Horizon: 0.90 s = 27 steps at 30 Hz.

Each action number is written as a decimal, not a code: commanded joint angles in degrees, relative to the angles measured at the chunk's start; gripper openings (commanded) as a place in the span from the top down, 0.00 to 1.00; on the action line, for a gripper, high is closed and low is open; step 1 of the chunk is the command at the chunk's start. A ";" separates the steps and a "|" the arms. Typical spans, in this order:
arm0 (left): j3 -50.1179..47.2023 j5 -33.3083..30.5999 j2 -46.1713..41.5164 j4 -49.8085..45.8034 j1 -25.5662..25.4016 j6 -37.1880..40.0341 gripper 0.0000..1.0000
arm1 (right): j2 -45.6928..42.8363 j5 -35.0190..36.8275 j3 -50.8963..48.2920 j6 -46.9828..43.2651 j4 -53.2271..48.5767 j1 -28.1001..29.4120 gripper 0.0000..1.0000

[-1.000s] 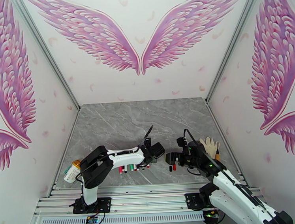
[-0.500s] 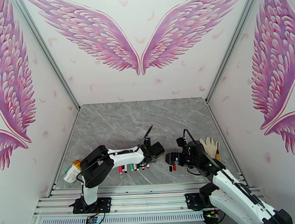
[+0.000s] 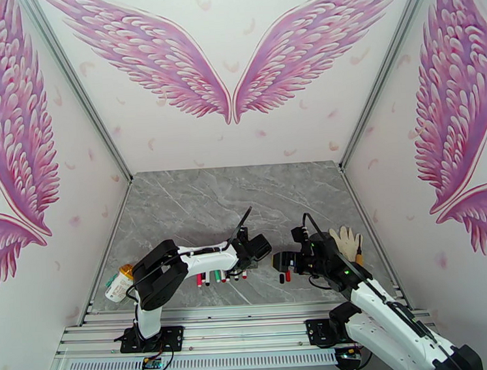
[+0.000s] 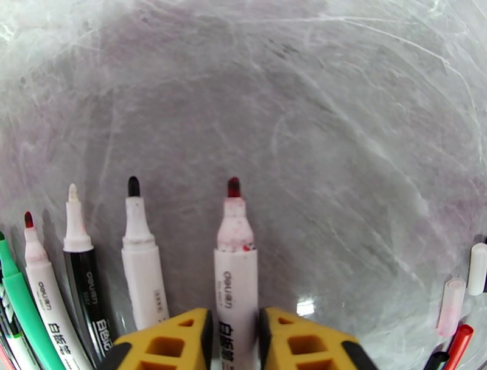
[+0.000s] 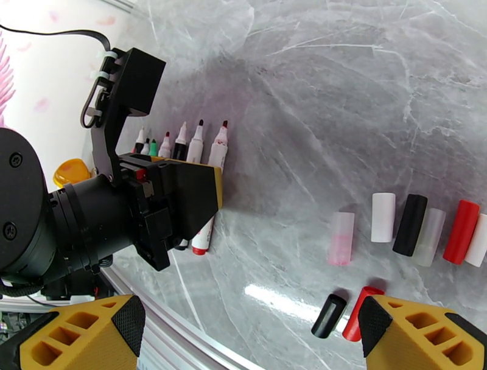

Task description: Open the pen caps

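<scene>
Left gripper straddles uncapped red-tipped white marker pen, grip unclear; right gripper gapes empty. A sticky retreat may drag pen askew.

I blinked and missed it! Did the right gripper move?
No. The right gripper still hangs the same gap left of the glove.
</scene>
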 commanded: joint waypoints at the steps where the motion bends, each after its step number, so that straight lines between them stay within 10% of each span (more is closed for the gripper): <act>1: 1.81 -0.45 0.43 -1.94 0.24 -0.39 0.75 | -0.98 1.05 -0.99 0.04 0.53 0.57 0.01; 27: 1.68 -2.06 -1.84 -3.56 0.16 -0.32 0.71 | -0.13 0.92 -1.06 0.30 1.47 0.61 0.01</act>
